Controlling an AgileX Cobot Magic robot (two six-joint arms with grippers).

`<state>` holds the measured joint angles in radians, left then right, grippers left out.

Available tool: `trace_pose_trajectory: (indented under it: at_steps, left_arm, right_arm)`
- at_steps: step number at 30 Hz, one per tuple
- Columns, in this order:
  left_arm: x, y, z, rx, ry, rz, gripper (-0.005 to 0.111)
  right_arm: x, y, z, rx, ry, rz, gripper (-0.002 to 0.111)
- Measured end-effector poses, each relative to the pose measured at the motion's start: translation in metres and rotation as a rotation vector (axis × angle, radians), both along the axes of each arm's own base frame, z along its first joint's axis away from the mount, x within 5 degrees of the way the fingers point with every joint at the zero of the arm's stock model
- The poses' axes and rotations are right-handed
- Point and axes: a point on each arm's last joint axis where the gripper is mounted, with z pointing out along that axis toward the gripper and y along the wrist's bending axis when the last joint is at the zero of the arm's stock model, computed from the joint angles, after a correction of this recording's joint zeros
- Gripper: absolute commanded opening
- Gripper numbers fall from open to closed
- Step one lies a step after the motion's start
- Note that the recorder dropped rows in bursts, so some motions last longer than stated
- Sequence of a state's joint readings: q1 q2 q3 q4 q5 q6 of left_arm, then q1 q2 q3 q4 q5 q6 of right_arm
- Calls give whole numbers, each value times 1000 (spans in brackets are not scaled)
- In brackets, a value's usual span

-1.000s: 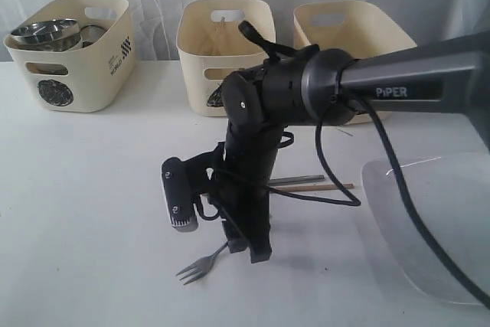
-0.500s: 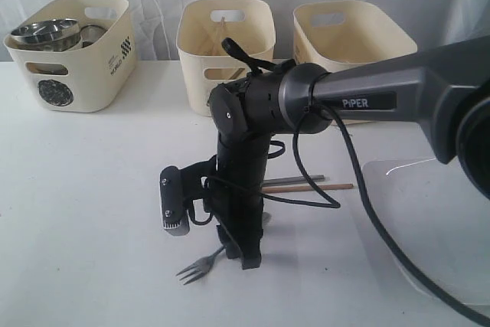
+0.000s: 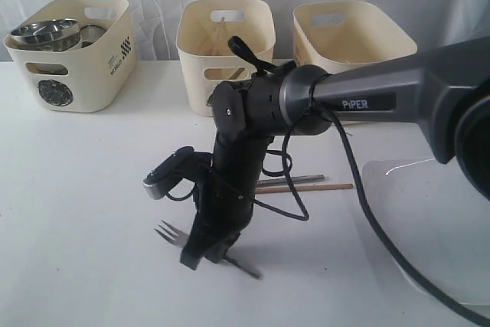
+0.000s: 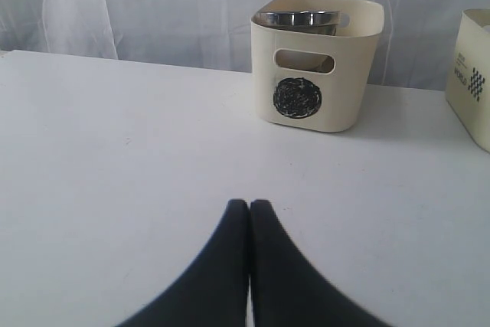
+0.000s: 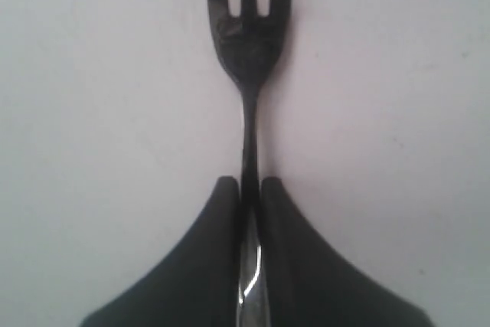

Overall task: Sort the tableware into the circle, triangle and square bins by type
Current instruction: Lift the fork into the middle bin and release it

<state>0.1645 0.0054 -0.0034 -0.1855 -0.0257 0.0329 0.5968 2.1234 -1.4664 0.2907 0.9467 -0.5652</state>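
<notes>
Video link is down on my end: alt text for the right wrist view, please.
The right gripper is shut on the handle of a steel fork, its tines pointing away from the camera, over a plain white table.

White "PiPER" lettering on the right arm (image 3: 398, 89), small dark print that seems to read "WORLD" beside a checkered patch on the left bin (image 3: 92, 74), black scribbled circle mark (image 3: 55, 92) on its front.

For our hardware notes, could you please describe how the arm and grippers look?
The right arm is dark grey, tubular, marked PiPER in white, trailing black cables. The left gripper and right gripper have black tapering fingers.
</notes>
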Motion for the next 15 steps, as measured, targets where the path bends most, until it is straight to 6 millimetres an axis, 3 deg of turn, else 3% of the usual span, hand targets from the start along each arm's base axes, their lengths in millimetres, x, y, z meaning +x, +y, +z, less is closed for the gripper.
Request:
trace_pose_trajectory:
  at_steps: [3,7,11,15]
  left_arm:
    - [0,0,0,0,0,0,0]
    - [0,0,0,0,0,0,0]
    - [0,0,0,0,0,0,0]
    - [0,0,0,0,0,0,0]
  right_arm:
    - [-1,5,6,92,-26,-104,0]
    - [-5,1,33,215,-154,-235,0]
    - [-15,-16,60,320,-280,-361,0]
    - [-16,-41,74,421,-358,-544,0]
